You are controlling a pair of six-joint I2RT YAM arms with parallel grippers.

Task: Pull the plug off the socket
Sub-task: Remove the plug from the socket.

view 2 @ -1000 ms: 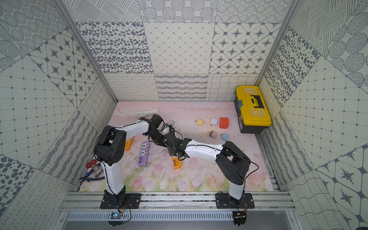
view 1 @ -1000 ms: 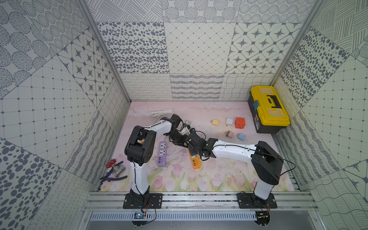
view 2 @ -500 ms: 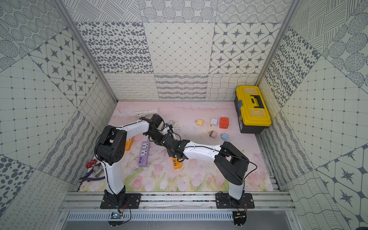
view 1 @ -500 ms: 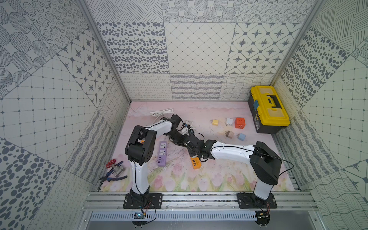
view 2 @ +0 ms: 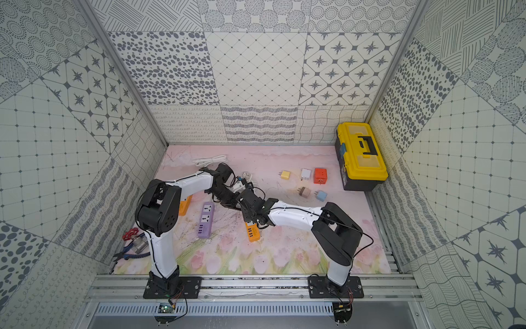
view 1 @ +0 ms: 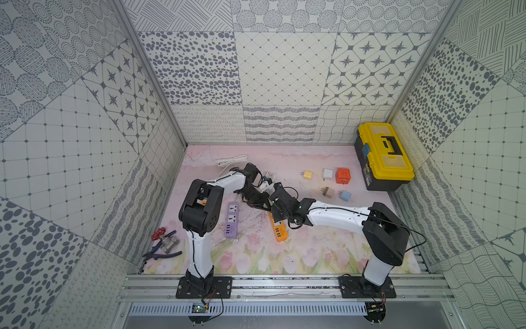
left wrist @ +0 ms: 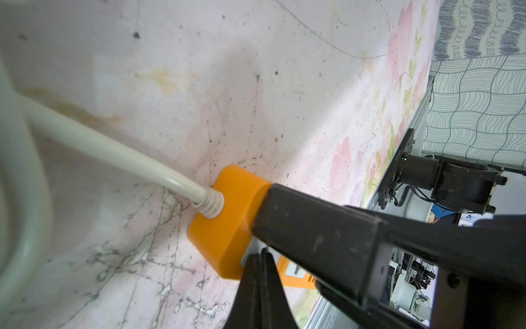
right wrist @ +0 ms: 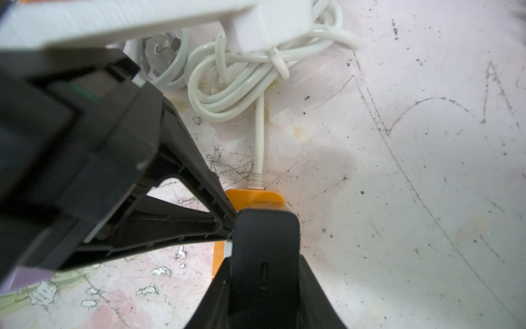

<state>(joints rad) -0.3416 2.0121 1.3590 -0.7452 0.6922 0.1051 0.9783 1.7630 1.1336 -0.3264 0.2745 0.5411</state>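
An orange socket strip [view 1: 279,231] [view 2: 252,233] lies mid-mat, its white cord [left wrist: 113,148] [right wrist: 258,136] leaving the far end. A black plug [right wrist: 264,236] stands in the strip [right wrist: 256,198]. My right gripper [right wrist: 264,257] [view 1: 277,209] is shut on the plug, one finger on each side. My left gripper [left wrist: 257,262] [view 1: 263,202] is shut, with nothing between its fingers. Its tip rests on the strip [left wrist: 227,222] beside the plug. In both top views the two grippers hide the plug.
A purple strip [view 1: 232,219] lies left of the orange one. A white strip with tangled cord [right wrist: 242,82] sits just beyond. Small adapters [view 1: 342,176] and a yellow toolbox [view 1: 384,155] are at the right, pliers and a valve [view 1: 162,247] at the left wall.
My right wrist has edged slightly right. The orange strip and the left arm stay where they were.
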